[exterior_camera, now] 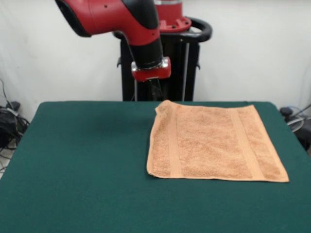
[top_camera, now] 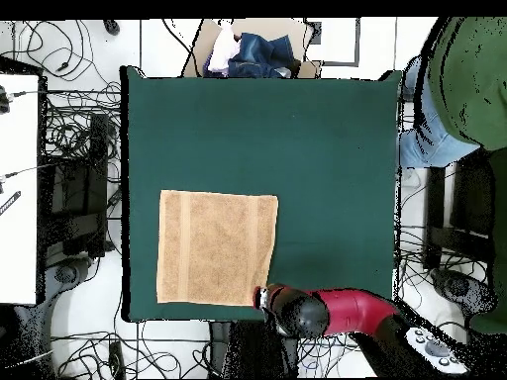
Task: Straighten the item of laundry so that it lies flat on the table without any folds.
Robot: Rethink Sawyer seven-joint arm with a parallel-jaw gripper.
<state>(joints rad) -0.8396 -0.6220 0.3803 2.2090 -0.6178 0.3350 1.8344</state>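
Peach towel lies spread flat on the table's right half. Gripper hovers at its far-left corner (open or closed: cannot tell). Task looks finished; retreat next.

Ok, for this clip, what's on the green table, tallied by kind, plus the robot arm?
Peach-orange terry towels: 1, the towel, spread flat toward one side of the table.
Red and black robot arms: 1, its gripper low at the table's far edge by a towel corner.
Other loose things on the table: 0.
Total: 2.
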